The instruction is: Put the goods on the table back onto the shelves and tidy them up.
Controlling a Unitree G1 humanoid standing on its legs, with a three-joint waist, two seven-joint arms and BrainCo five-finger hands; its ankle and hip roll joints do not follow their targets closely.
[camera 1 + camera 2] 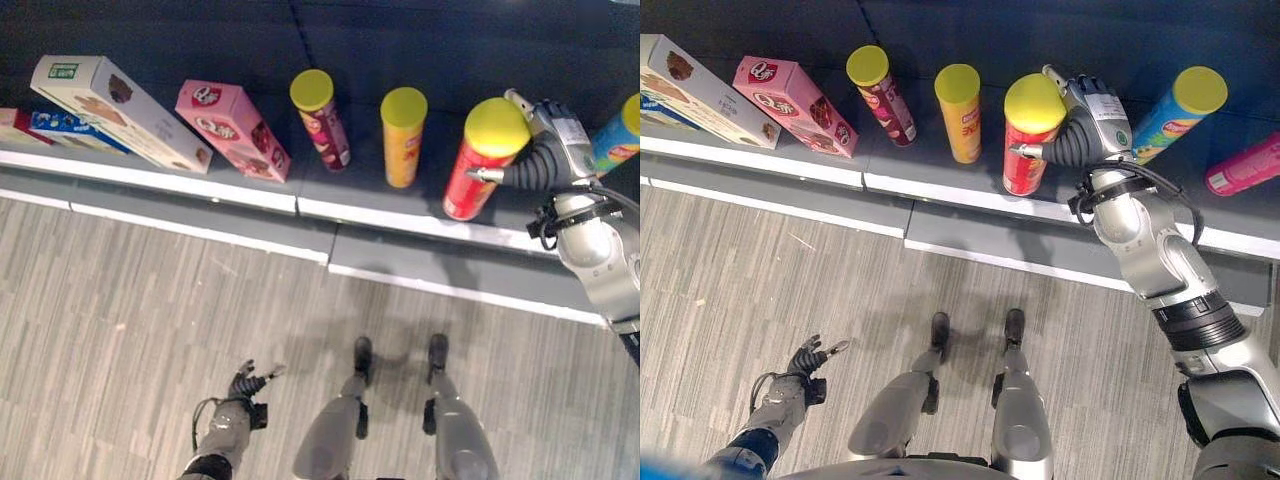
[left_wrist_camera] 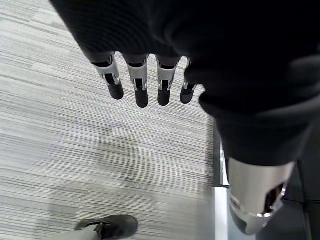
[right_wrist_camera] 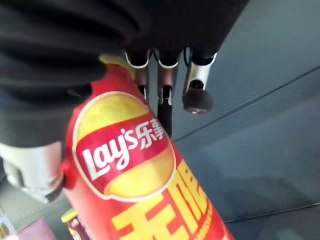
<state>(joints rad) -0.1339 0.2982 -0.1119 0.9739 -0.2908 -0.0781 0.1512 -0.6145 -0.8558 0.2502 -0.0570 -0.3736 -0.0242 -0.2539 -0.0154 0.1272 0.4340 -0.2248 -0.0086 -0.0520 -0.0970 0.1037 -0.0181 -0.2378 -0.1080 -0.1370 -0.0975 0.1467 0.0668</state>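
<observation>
The dark shelf [image 1: 940, 215] is carrying four boxes and four tubes. The long white box [image 1: 118, 110] and pink box [image 1: 232, 128] are standing upright, a blue box [image 1: 62, 127] half hidden behind them. The right hand [image 1: 1088, 125] is wrapping its fingers and thumb around the red tube [image 1: 1028, 135], which is held up above the shelf's front edge beside the yellow tube [image 1: 960, 112]. The left hand [image 1: 810, 360] is hanging over the floor, fingers loosely spread.

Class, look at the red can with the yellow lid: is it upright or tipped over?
Upright. The red can is held above the shelf, yellow lid up, with the right hand curled around it.
</observation>
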